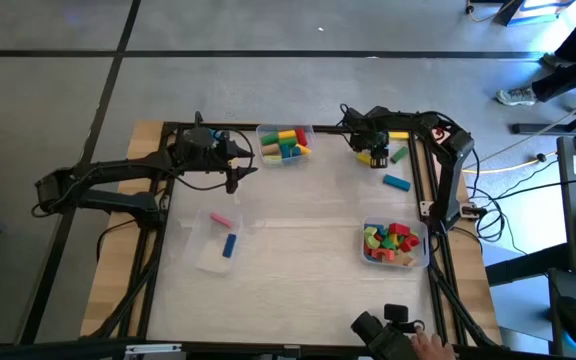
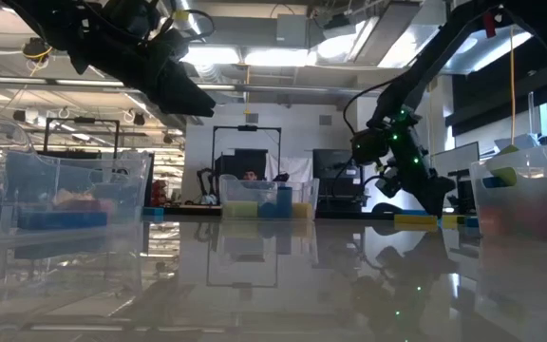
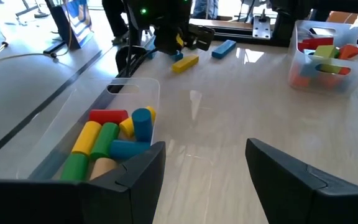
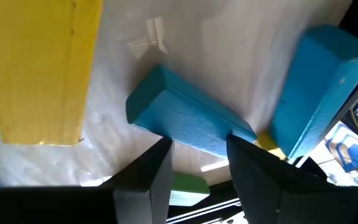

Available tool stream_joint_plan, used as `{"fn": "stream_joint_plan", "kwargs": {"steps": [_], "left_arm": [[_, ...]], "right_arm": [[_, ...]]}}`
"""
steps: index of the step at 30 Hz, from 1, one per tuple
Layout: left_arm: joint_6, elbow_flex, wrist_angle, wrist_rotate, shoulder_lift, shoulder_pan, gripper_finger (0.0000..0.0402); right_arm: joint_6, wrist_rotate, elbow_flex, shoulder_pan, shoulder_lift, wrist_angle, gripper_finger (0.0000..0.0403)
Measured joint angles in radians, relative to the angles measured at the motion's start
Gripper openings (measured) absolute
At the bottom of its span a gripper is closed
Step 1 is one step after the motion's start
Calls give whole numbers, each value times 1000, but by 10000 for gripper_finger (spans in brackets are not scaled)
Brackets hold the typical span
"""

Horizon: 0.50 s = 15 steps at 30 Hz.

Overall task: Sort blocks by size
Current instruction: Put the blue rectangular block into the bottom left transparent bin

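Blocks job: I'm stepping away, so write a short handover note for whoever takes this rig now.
Left gripper: open, empty, raised beside the far bin of cylinders.
Right gripper: low at the far right corner, jaws around a blue block; grip not confirmed.
Done: near-right bin holds mixed chunks; left bin has a pink and a blue bar.
Left: loose blocks near the right gripper, including a yellow bar, a green block and a blue bar.
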Motion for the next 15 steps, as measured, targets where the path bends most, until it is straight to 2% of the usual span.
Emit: {"fn": "stream_joint_plan", "kwargs": {"steps": [4, 9, 15], "left_arm": [[-4, 0, 0, 0, 0, 0, 218], [-5, 0, 0, 0, 0, 0, 218], [-5, 0, -2, 0, 0, 0, 218]], "right_arm": [[0, 43, 0, 1, 5, -17, 145], [0, 47, -1, 8, 6, -57, 148], [1, 42, -1, 34, 6, -60, 181]]}}
